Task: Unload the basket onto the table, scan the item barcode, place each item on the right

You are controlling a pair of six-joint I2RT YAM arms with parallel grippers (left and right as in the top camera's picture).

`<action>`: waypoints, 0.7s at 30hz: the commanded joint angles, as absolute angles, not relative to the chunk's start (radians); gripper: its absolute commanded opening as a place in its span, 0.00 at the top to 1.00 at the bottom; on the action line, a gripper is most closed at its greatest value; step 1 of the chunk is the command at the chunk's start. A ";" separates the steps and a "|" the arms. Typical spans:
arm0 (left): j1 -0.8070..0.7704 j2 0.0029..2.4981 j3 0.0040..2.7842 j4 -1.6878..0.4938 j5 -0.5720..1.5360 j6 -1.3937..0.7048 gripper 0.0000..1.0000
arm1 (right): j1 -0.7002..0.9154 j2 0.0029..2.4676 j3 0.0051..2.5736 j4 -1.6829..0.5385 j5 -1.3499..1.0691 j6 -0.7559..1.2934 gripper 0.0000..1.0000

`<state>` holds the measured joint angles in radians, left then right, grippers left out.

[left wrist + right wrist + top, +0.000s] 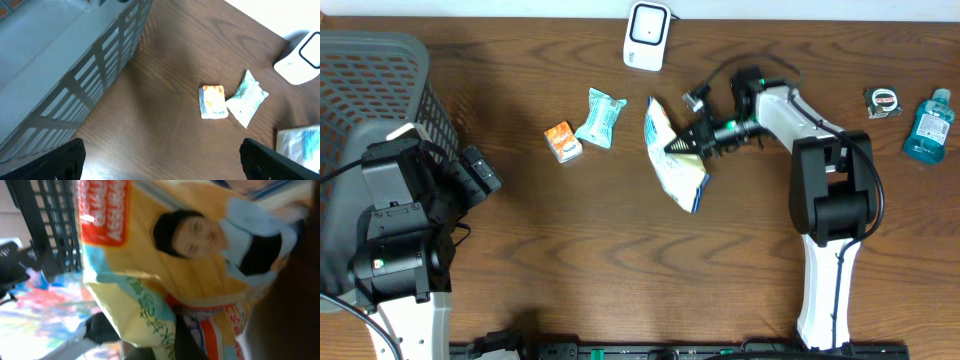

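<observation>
Partial "ASSU" on red label (102, 210) of snack bag (145, 285)

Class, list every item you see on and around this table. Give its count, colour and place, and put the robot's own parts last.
basket: one, grey, left end of the table
scanner: one, white, top centre
small packet: one, orange, left of centre
wrapped pouch: one, pale green, just right of the small packet
snack bag: one, white, blue and yellow, centre
tape measure: one, silver and black, far right
mouthwash bottle: one, blue, right edge
table: one, dark brown wood
left fingers: two, black, open and empty, beside the basket
right fingers: two, black, shut on the snack bag
</observation>
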<state>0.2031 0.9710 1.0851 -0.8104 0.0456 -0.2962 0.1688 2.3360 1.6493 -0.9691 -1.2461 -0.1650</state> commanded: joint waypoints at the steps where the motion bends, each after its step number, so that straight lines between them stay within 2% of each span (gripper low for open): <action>1: 0.209 0.973 1.090 -0.811 0.033 -0.305 0.02 | 0.123 2.299 1.565 -0.956 -1.299 -0.196 0.96; 6: 0.209 0.973 1.090 -0.811 0.033 -0.305 0.02 | 0.047 2.294 1.566 -0.965 -1.193 -0.153 0.81; 10: 0.209 0.973 1.090 -0.811 0.033 -0.305 0.02 | -0.006 2.279 1.615 -1.000 -0.915 -0.031 0.71; 14: 0.209 0.973 1.090 -0.811 0.033 -0.305 0.02 | -0.047 2.222 1.657 -1.071 -0.712 0.000 0.60; 18: 0.209 0.973 1.090 -0.811 0.033 -0.305 0.02 | -0.051 2.138 1.682 -1.099 -0.633 0.000 0.52; 21: 0.209 0.973 1.090 -0.811 0.033 -0.305 0.02 | -0.038 2.077 1.683 -1.102 -0.634 0.000 0.49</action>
